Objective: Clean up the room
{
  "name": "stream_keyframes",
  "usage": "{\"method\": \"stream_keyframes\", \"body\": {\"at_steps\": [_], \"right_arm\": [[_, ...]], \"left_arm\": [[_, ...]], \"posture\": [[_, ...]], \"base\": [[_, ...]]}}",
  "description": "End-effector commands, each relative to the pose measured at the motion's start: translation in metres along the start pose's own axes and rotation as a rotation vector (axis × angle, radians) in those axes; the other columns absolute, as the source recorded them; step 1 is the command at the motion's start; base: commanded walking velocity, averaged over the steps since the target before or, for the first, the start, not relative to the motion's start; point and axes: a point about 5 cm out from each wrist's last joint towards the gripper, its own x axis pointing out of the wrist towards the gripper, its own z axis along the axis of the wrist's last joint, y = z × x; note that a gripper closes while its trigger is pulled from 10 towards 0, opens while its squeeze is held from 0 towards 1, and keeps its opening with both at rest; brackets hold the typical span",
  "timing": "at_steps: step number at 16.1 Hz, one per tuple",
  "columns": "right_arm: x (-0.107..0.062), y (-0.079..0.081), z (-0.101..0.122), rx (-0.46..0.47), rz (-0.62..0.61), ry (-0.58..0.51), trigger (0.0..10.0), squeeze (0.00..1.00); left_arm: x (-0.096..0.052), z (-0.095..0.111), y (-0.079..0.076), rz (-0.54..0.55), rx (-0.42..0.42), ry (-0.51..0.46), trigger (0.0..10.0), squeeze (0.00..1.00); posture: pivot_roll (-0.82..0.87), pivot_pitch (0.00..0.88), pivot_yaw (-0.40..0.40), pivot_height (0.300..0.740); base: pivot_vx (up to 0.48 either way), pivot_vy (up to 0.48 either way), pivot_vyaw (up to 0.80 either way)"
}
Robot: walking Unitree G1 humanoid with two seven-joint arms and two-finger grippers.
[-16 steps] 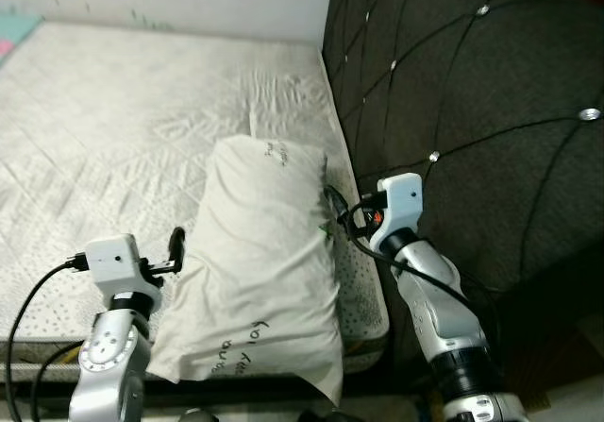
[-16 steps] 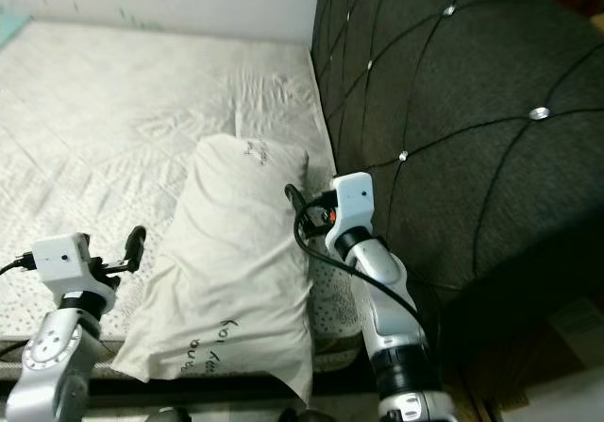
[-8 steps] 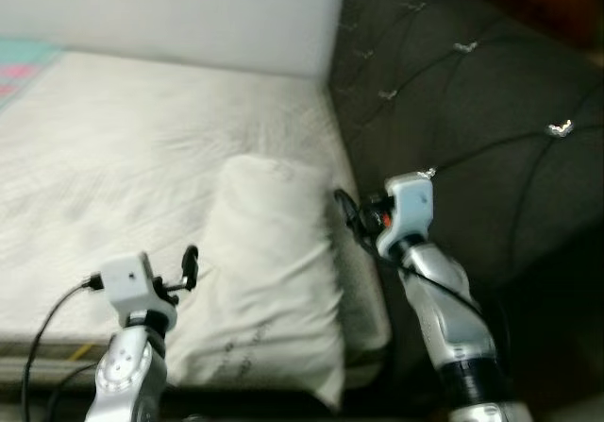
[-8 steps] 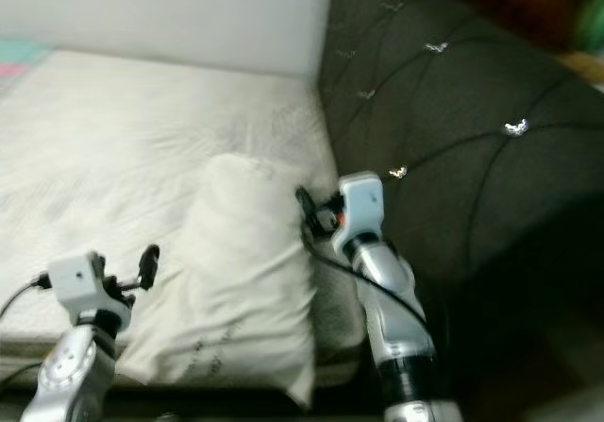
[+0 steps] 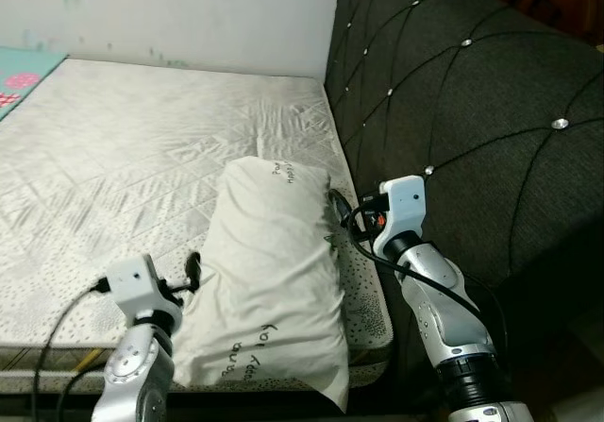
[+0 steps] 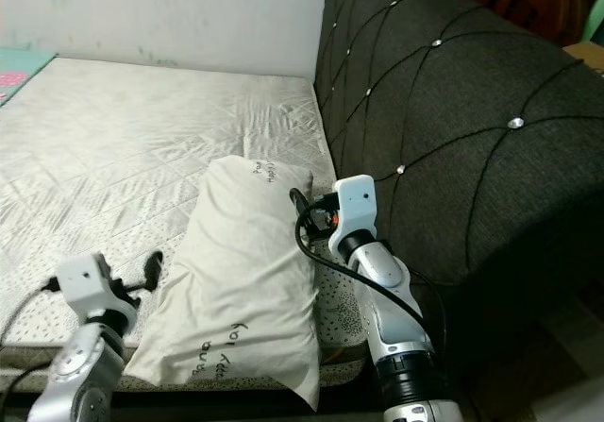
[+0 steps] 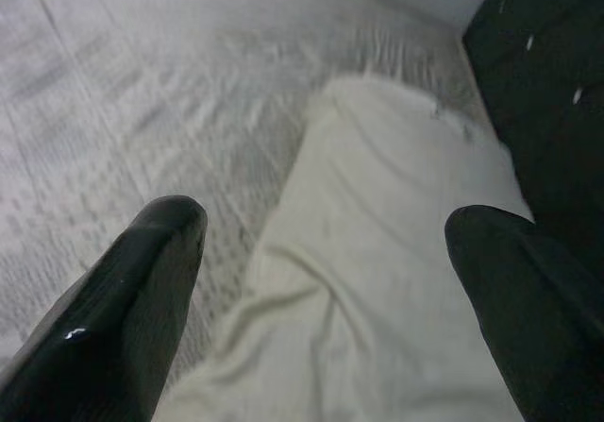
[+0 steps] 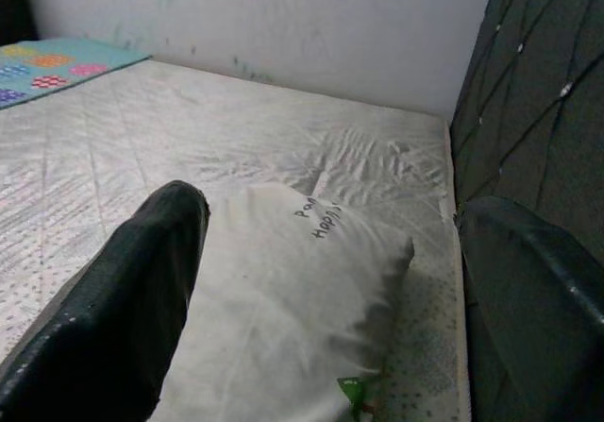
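Here I am at the edge of the bed, looking down at a bare quilted mattress (image 5: 142, 158) with one cream pillow (image 5: 269, 280) lying lengthwise along its right side, close to the dark tufted headboard (image 5: 472, 129). The pillow's near end hangs a little over the mattress's front edge, and there is dark handwriting on the fabric at both ends (I can't read it properly from here).

My left gripper (image 5: 192, 269) sits low at the pillow's left flank, just beside it, about halfway down. Through the left wrist view my two black fingers (image 7: 132, 299) are spread wide with nothing between them, and the pillow runs away ahead of them across the mattress.

My right gripper (image 5: 337, 205) is up at the pillow's right edge, in the narrow strip between the pillow and the headboard. From the right wrist view those fingers (image 8: 123, 318) are also parted and holding nothing, framing the pillow's far end where the writing shows; a small green mark (image 8: 352, 391) sits partway along the pillow's right edge.

Beyond the mattress a pale wall (image 5: 189, 11) carries a few faint coloured smudges, and a turquoise patterned mat (image 8: 57, 63) pokes in at the far left corner.
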Motion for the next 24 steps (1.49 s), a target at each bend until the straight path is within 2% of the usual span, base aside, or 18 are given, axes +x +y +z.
{"method": "stream_keyframes", "body": {"at_steps": [1,4,5,9,12,22,24], "right_arm": [[0.0,-0.004,0.003,-0.016,-0.006,0.004,10.0,0.0],[0.001,-0.003,0.004,-0.039,-0.005,0.015,10.0,0.0],[0.0,-0.002,0.001,-0.045,0.001,0.03,10.0,0.0],[-0.007,0.001,-0.007,-0.046,0.012,0.06,10.0,0.0],[-0.01,0.003,-0.01,-0.028,0.013,0.069,10.0,0.0],[-0.019,0.007,-0.017,-0.029,0.022,0.09,10.0,0.0],[-0.019,0.01,-0.017,-0.028,0.028,0.089,10.0,0.0]], "left_arm": [[0.001,-0.007,-0.003,-0.001,-0.011,0.052,10.0,0.0],[0.007,-0.022,-0.013,-0.039,0.025,0.196,10.0,0.0],[0.009,-0.024,-0.016,-0.045,0.02,0.212,10.0,0.0],[0.014,-0.013,-0.019,-0.05,-0.004,0.153,10.0,0.0],[0.009,-0.01,-0.011,-0.033,-0.017,0.117,10.0,0.0],[0.004,-0.016,-0.018,-0.058,-0.013,0.132,10.0,0.0],[0.004,-0.016,-0.017,-0.057,-0.012,0.132,10.0,0.0]], "posture": [[-0.06,0.0,-0.091,0.74],[-0.07,0.0,-0.084,0.74],[-0.08,0.0,-0.084,0.74],[-0.08,0.0,-0.084,0.74],[-0.08,0.0,-0.075,0.74],[-0.09,0.0,-0.067,0.74],[-0.08,0.0,-0.065,0.728]], "base": [[0.0,0.0,0.0],[0.0,0.0,0.0],[0.0,0.0,0.0],[0.0,0.0,0.0],[0.0,0.0,0.0],[0.0,0.0,0.0],[0.0,0.0,0.0]]}}
